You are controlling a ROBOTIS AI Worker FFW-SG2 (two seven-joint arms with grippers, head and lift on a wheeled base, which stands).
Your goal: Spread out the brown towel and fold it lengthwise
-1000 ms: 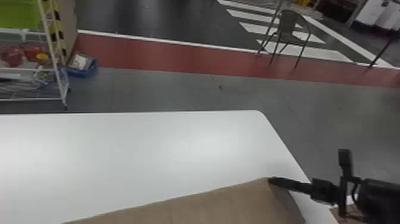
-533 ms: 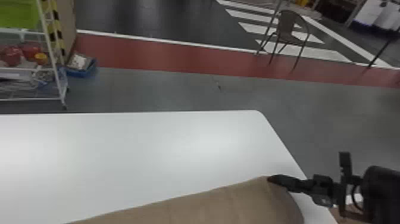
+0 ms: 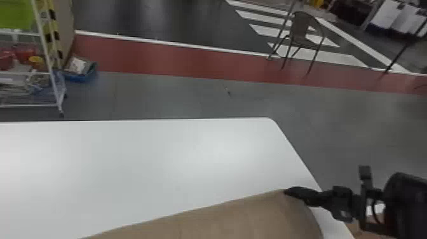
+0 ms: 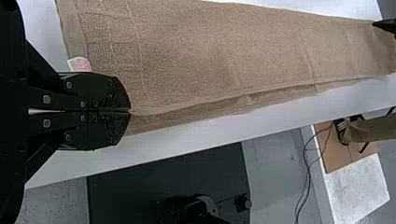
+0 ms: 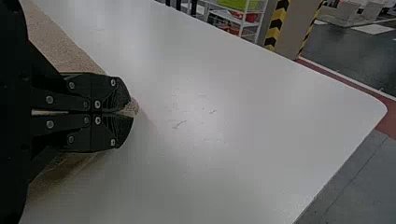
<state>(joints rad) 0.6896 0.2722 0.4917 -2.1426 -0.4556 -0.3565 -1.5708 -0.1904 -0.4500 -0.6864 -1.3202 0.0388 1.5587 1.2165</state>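
Both of my grippers are on the brown towel (image 3: pixel 222 216), one at each end of a long stretch of it. Right gripper (image 3: pixel 287 190): comes in from the right side of the head view, fingers pinching the towel at its far right corner, near the right edge of the white table (image 3: pixel 159 152). In the right wrist view, the right gripper (image 5: pixel 130 110) has its two fingers closed together, with a small bit of cloth poking out at the tips. Left gripper (image 4: pixel 130 111): fingers pressed together on a towel edge, and from there the cloth runs along the table toward the right one. White-and-red label (image 4: pixel 80 64) on the towel, just beside the left fingers. One long side shows a hem with a darker strip of cloth next to it. The towel lies over the table at the bottom of the head view, its far edge slanting up to the right corner; can't tell how much of it is lifted off the tabletop. Background, quick: white-framed shelf (image 3: pixel 47 57) at left with a green bin (image 3: pixel 16 14) up top, blue tray (image 3: pixel 82 76) on the floor beside it, chair (image 3: pixel 298 31) off to the right on the red strip (image 3: pixel 174 60) and white stripes, cardboard (image 4: pixel 336 149) beyond the table in the left wrist view.
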